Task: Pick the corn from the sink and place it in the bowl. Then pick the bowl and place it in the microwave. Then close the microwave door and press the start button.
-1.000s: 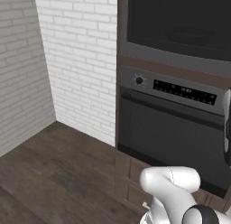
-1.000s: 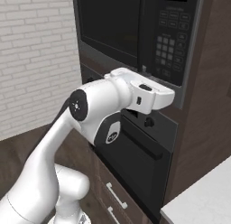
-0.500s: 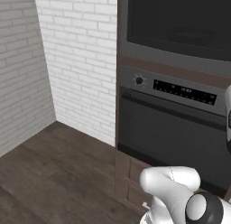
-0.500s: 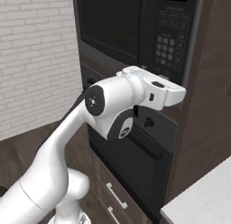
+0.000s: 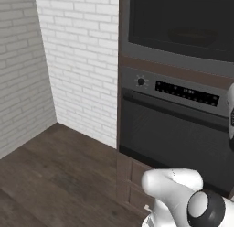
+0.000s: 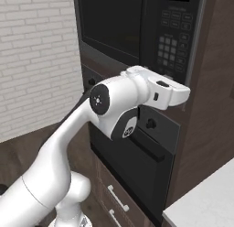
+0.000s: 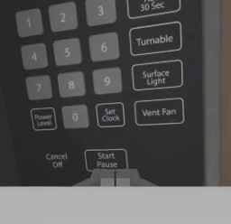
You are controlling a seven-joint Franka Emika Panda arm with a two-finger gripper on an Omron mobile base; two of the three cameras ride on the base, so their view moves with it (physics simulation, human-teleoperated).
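Tool (image 7: 114, 179): fingertips pressed together, nothing between them, tips just below the "Start Pause" button (image 7: 106, 160) on the keypad (image 7: 90, 78) and very near it; contact not discernible. Above the tool: number keys in rows, "Power Level", "Set Clock"; up and to its right, "Add 30 Sec", "Turnable", "Surface Light", "Vent Fan"; to its left, "Cancel Off". Microwave (image 6: 137, 29): built into a dark wood cabinet (image 6: 210, 107), directly ahead of the tool. Microwave door (image 6: 112, 22): shut flush with the front, dark glass, left of the keypad; bowl faintly visible inside through it, but corn cannot be located. Arm (image 6: 82, 130): white, reaching up from the lower left of the right base view, hand level at the lower end of the control panel. Oven (image 5: 173, 130): black, with round knob (image 5: 141, 81) and display strip (image 5: 186, 93), below the tool. Drawers (image 6: 116, 198): under the oven. Worktop (image 6: 205, 198): pale corner, lower right of the tool. Brick wall (image 5: 68, 61) and dark wood floor (image 5: 55, 175): left of the tool.
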